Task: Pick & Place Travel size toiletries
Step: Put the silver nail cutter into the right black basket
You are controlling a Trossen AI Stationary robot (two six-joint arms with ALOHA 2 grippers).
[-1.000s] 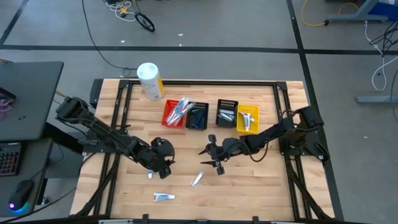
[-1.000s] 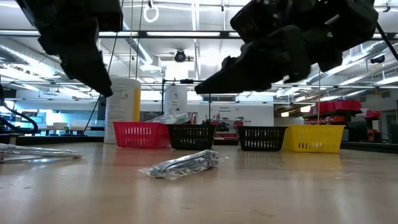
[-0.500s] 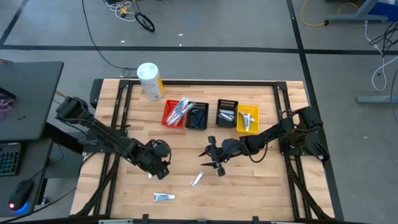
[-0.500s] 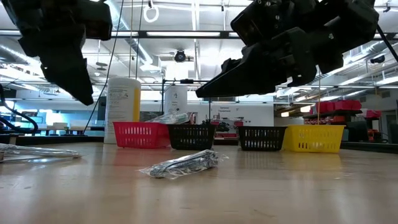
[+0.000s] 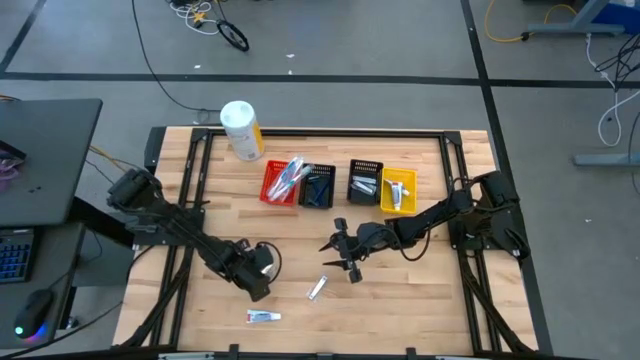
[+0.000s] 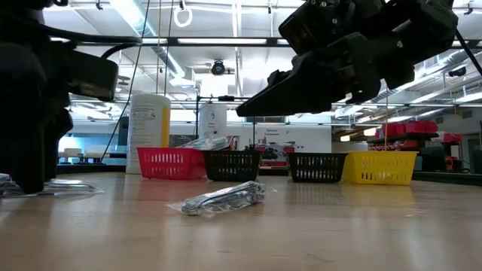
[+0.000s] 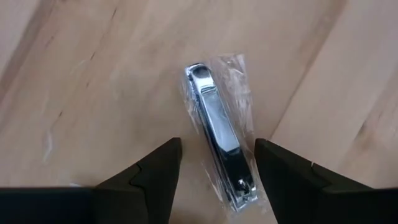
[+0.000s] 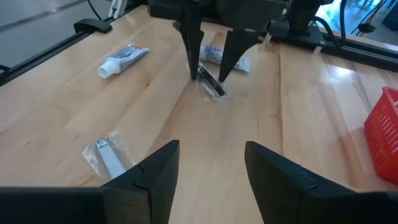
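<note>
The wooden surface (image 5: 420, 290) carries everything, and the red bin (image 5: 280, 182) serves as the landmark: black bins and a yellow bin (image 5: 398, 190) line up beside it, with a white-and-yellow container (image 5: 241, 130) just behind it. Well in front of the red bin, the left gripper (image 5: 258, 280) points down with its fingers (image 7: 155, 171) spread apart on either side of a wrapped nail clipper (image 7: 221, 140) lying flat on the wood — nothing is clamped yet. The right gripper (image 5: 345, 255) hovers in front of the black bins, fingers apart and empty, above a second wrapped clipper (image 5: 317, 289). A small toothpaste tube (image 5: 263, 317) lies farthest from the red bin, near the front edge.

The risk is in the closing: the clipper sits slightly askew between the fingers, so one tip may strike first and spin it, or pinch only the slippery wrapper — the metal could then slide out on the lift. How close the tips are to the wood is hard to judge; probably near touching
</note>
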